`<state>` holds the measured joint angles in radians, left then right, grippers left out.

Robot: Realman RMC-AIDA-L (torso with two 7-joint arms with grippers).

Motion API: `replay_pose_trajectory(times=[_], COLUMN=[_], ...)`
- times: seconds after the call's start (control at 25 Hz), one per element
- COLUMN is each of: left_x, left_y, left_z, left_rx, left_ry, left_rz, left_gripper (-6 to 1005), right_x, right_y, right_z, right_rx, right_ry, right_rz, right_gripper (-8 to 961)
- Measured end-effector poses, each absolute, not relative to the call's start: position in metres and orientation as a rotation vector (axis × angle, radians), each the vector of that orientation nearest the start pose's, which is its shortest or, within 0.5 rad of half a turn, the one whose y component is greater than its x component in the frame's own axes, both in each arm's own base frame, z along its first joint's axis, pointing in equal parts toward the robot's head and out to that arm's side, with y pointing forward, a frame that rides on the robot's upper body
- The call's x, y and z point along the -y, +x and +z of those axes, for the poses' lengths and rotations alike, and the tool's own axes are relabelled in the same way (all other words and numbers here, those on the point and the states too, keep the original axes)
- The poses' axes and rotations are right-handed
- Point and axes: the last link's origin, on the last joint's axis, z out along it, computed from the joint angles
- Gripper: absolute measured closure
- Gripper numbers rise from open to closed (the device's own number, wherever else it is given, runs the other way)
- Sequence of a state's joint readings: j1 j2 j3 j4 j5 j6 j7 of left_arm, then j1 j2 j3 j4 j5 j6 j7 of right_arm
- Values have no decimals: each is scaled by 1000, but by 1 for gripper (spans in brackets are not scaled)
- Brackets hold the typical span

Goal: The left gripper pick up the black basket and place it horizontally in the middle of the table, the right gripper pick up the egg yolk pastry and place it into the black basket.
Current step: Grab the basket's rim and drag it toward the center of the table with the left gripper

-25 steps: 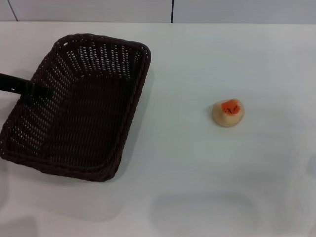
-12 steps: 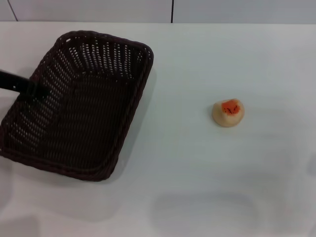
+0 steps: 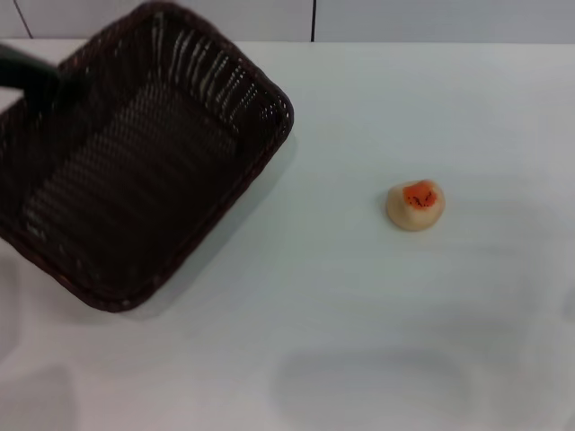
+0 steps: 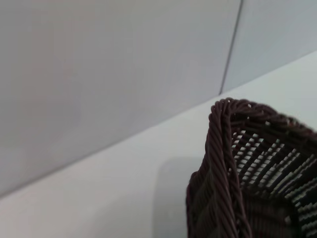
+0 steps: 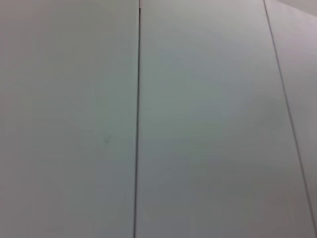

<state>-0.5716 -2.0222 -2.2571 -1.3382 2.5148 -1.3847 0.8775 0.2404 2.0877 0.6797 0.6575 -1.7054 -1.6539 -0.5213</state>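
The black basket is a large dark woven basket at the left of the table. It is lifted, tilted and turned at an angle. My left gripper is shut on its far left rim, with the black arm reaching in from the left edge. The left wrist view shows a corner of the basket's rolled rim close up above the table. The egg yolk pastry, cream with an orange-red top, sits on the table to the right of the basket, well apart from it. My right gripper is out of view.
A pale wall with a dark vertical seam runs behind the table's far edge. The right wrist view shows only wall panels.
My left gripper has lifted the basket's left rim up and away from me. The basket has tilted and swung clockwise. The pastry has not moved.
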Motion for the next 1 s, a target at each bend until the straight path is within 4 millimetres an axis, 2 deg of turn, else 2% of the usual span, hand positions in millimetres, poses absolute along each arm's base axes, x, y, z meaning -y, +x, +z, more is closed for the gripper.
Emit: replay_pose_trajectory(times=[0.2,0.48,0.76,1.0], left_x=[-403,-401,-390,-383], left_y=[-208,-180,-159,-148], left_z=[126,135,129,114], left_rx=[734,495,247,78], left_ry=[-2387,-2559,-2742,-2877], left_rz=[-41,-76,-64,-18], left_gripper=[813,812,794,775], right_x=[-269,-260,-254,-252], right_y=[289,296,294,287], right_z=[29,28,27,24], right_rx=[-319,-344,-354,-336], right_ry=[-912,-897,-884,-891], right_rz=[639,620,632,620], right_gripper=[560,560,560,560])
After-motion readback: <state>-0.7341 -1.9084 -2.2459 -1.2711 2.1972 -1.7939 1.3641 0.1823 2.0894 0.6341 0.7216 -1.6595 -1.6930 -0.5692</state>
